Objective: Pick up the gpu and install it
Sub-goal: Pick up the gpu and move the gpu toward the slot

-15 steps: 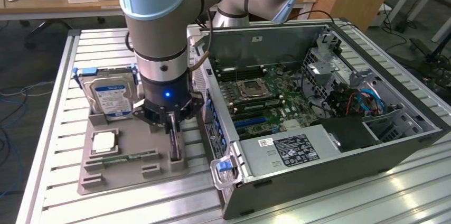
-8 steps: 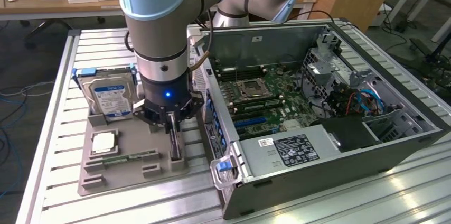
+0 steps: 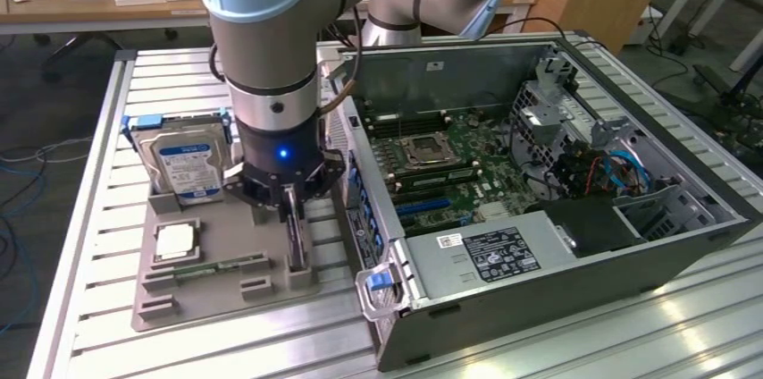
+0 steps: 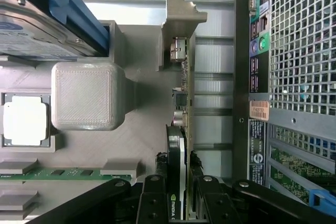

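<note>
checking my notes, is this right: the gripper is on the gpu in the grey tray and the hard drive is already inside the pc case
Not quite. The hard drive is not inside the pc case; it stands in the grey tray outside the case, as the exterior view shows. The rest holds: the gripper is on the gpu in that tray.

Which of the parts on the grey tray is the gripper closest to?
The gpu, the thin dark card standing on edge beside the computer case; the gripper straddles it. The hard drive, processor and memory stick sit farther off.
</note>
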Controlling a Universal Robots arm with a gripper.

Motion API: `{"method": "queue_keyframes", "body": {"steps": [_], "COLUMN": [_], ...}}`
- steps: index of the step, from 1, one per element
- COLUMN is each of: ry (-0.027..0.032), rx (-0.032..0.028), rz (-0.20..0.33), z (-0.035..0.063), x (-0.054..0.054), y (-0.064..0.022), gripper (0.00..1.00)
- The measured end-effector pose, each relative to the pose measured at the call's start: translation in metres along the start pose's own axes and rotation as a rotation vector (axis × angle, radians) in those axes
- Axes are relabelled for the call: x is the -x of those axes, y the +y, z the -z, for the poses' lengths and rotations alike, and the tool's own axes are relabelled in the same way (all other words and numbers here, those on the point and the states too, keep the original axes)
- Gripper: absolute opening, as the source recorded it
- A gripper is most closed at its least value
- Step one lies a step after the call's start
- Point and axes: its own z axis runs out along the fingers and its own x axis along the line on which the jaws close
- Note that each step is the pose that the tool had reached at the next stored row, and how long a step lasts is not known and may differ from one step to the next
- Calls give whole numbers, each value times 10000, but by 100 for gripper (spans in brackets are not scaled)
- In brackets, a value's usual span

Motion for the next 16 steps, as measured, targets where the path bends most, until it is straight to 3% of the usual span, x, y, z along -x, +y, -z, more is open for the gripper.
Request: {"method": "queue_keyframes", "body": {"steps": [16], "ry": [0], "rx": [0], "rz": [-2], "z": [324], "x": [10], "y": [15], "gripper": [27]}}
